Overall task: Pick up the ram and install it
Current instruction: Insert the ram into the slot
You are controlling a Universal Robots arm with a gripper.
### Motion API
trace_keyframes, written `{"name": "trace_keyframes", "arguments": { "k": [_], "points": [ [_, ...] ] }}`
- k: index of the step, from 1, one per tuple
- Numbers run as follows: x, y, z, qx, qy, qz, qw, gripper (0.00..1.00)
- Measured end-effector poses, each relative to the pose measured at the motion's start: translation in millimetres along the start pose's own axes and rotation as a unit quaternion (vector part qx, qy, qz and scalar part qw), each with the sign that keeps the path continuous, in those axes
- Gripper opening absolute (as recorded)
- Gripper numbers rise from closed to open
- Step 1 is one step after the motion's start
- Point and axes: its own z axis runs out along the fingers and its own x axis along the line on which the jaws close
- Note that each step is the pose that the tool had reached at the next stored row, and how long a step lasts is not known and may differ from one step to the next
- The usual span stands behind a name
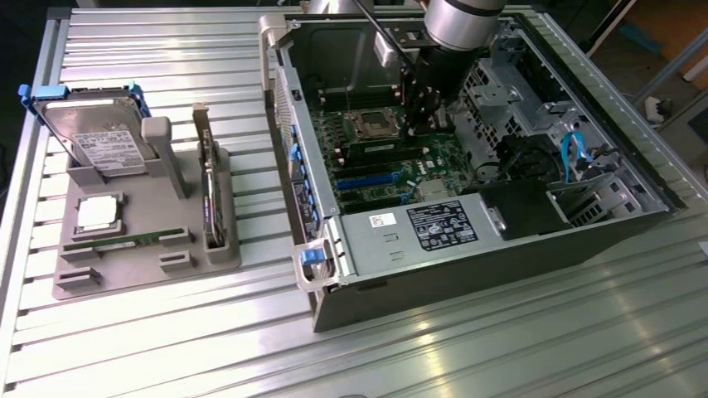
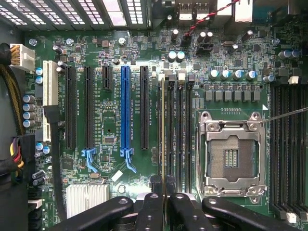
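In the wrist view, the ram (image 2: 162, 134) shows edge-on as a thin greenish strip. It runs along the outermost of the black memory slots (image 2: 180, 130) beside the empty CPU socket (image 2: 233, 154). My gripper (image 2: 166, 199) is shut on the strip's near end, one black finger (image 2: 151, 209) on each side. I cannot tell whether the ram is seated in the slot or hovering just over it. From the exterior view, the gripper (image 1: 426, 124) reaches down inside the open computer case (image 1: 465, 249), just over the motherboard beside the socket.
A grey holder (image 1: 133, 265) at the exterior view's left carries a hard drive (image 1: 94, 137), a dark expansion card (image 1: 210, 191) on edge, a processor (image 1: 98, 211) and a green stick (image 1: 111, 242). Case walls, drive cage and blue cables (image 1: 569, 153) surround the arm.
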Motion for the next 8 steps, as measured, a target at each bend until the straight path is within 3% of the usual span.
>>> {"name": "trace_keyframes", "arguments": {
  "k": [8],
  "points": [
    [0.0,-0.1,2.8,0.0000,-0.0001,0.000,1.0000,0.12]
  ]
}}
